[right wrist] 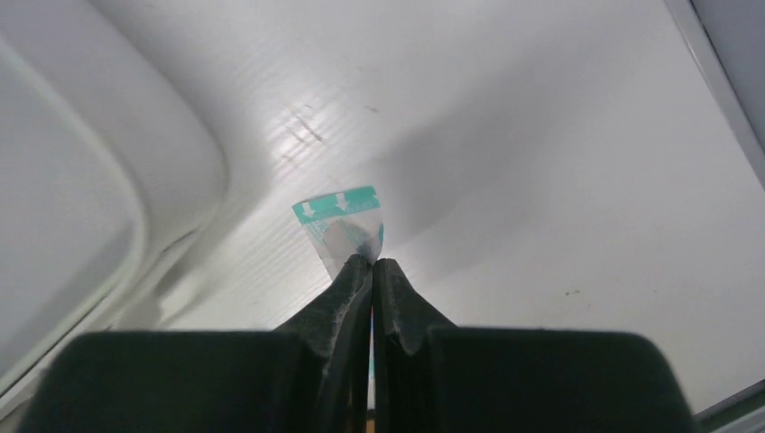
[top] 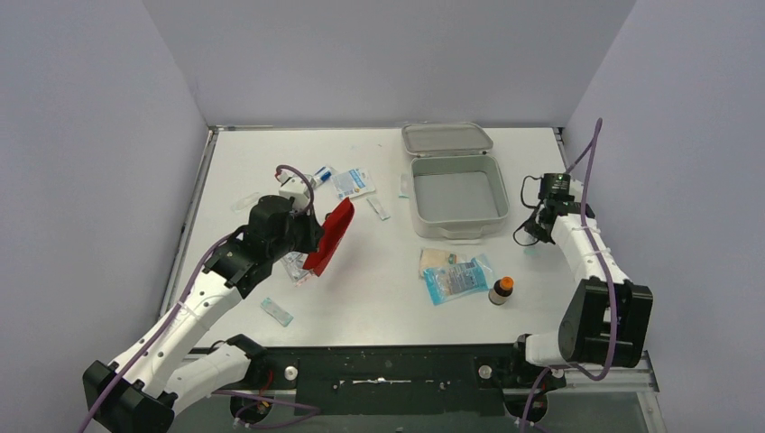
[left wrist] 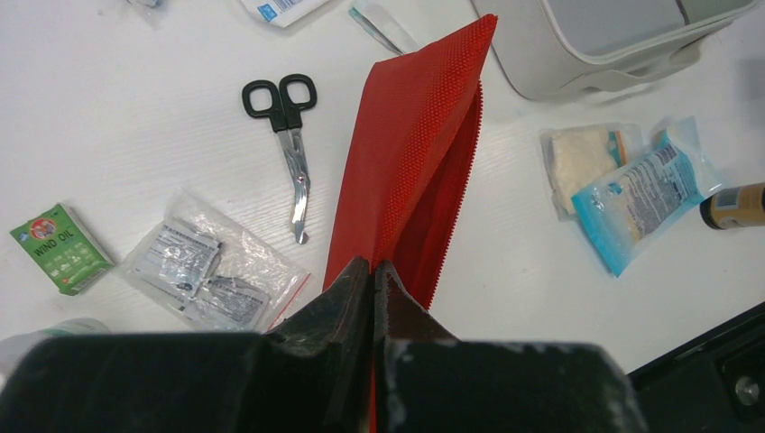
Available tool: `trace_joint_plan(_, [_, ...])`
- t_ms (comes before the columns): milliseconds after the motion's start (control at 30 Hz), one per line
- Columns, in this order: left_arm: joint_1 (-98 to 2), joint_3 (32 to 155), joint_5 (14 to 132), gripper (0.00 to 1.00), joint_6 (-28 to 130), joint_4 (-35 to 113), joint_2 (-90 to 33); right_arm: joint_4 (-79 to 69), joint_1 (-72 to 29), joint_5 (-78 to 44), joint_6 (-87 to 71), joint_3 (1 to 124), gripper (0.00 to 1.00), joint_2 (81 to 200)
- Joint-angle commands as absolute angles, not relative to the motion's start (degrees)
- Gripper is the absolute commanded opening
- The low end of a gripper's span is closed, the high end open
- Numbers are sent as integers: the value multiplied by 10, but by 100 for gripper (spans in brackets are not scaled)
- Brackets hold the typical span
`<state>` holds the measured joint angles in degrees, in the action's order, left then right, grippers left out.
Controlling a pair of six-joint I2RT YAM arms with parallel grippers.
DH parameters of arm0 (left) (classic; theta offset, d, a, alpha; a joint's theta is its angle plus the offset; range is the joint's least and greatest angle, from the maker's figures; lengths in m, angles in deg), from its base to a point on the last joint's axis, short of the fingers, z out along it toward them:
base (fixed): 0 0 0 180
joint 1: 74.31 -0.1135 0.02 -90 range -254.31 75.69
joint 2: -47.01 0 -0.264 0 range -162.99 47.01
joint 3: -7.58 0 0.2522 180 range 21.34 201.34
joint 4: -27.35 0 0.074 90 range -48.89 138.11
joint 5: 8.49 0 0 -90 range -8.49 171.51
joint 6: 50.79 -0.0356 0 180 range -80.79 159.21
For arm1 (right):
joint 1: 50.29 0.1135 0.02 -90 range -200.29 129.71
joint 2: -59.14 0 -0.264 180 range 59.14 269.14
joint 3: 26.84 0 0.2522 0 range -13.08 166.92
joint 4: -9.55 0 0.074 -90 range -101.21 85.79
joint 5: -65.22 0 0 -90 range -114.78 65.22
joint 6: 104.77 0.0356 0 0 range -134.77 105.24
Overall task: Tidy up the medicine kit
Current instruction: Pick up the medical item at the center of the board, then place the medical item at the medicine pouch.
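Medicine kit (top: 456,194), upper centre-right of the top view: open, lid laid back toward the upper edge, tray seemingly bare.

Red pouch (top: 330,236), centre-left: apparently raised off the table (top: 379,298), hanging edge-on with the zipper mouth slightly agape. Clamped at its near edge by the left gripper (left wrist: 373,268), pincer pressed narrow on the fabric.

Step in hand, as judged: collecting scattered supplies for the kit, nothing yet inside. Next move for this arm: carrying the pouch rightward over the kit's near wall, then levelling it to lie flat in the tray.

Around, in the left wrist view:
- zip bag of sachets (left wrist: 212,271), lower left
- blue packet (left wrist: 640,194) and gauze pack (left wrist: 582,162), right
- scissors (left wrist: 287,135), upper left
- green box (left wrist: 61,248), far left
- small brown bottle (left wrist: 735,206), right edge

Between pouch and kit: only a thin strip (top: 378,207), lying low.

Smallest: teal-edged sachet (right wrist: 345,221), pinched at one corner by the right gripper (right wrist: 373,263), pincer closed on it. Position: just beside the kit's outer wall, at the left of that view. Needed before release: a lift over the rim.
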<state>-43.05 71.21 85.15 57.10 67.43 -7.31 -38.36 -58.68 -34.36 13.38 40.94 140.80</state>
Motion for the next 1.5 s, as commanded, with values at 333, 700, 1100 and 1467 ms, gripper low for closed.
trace_joint_plan(333, [-439,740,775,0,666,593,-115,-382,-420,-254,249,457,0,1209])
trace_joint_plan(700, [-452,716,757,0,710,542,-146,-152,-131,-209,469,415,0,1246])
trace_joint_plan(1100, [-463,693,729,0,749,501,-153,88,-15,-219,609,413,0,1394])
trace_joint_plan(1467, [-466,677,680,0,783,462,-127,88,-17,-254,647,446,0,1474])
